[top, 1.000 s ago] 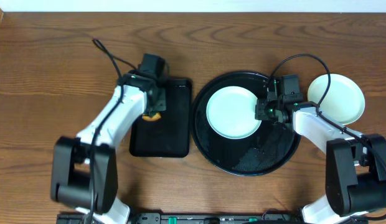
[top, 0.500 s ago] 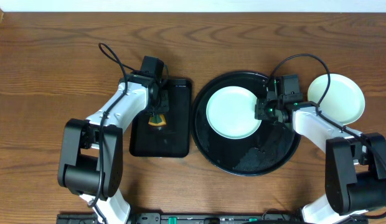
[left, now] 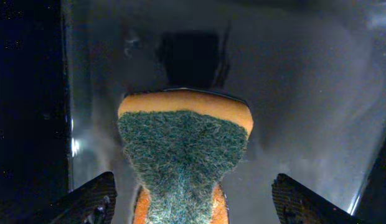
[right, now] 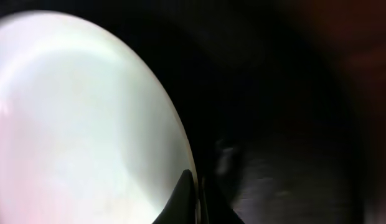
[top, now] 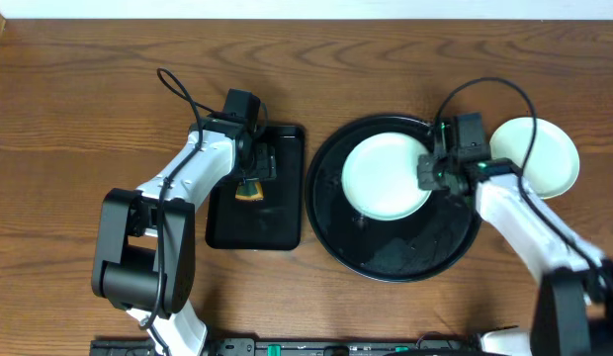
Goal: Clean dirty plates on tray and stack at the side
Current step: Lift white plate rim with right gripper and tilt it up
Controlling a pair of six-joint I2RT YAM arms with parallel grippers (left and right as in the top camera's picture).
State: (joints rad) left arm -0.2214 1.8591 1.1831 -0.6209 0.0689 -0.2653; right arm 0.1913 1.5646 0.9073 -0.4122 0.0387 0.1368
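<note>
While left gripper [left: 194,198] gapes over sponge [left: 183,149], right gripper [right: 194,198] lifts plate [top: 384,176] off tray [top: 386,255].

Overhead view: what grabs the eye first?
A pale plate hangs just above the round black tray, its rim pinched by the right gripper. A second plate rests on the table beside it. On the rectangular tray sits a green-and-orange sponge, the left gripper open around it.

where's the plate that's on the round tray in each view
overhead: the plate is right of centre, just above the round black tray.
left wrist: not in it.
right wrist: the plate fills the left half.
shared landmark: the round black tray, dark at the plate's right in the right wrist view.
</note>
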